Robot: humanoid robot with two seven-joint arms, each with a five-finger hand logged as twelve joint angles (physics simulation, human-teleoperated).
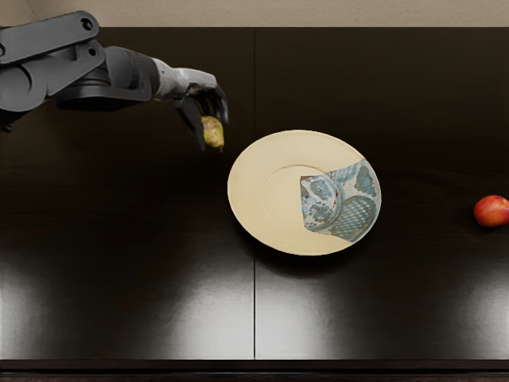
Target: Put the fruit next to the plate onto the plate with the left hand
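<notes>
A cream plate with a blue-patterned patch on its right part lies in the middle of the dark table. My left hand comes in from the left edge and hovers just off the plate's upper left rim. Its fingers are curled around a small yellow-brown pear, which hangs below the palm, lifted off the table and left of the plate's rim. The right hand is out of view.
A red apple sits near the table's right edge, far from the plate. The dark table has a seam running down its middle. Its front edge runs along the bottom of the picture.
</notes>
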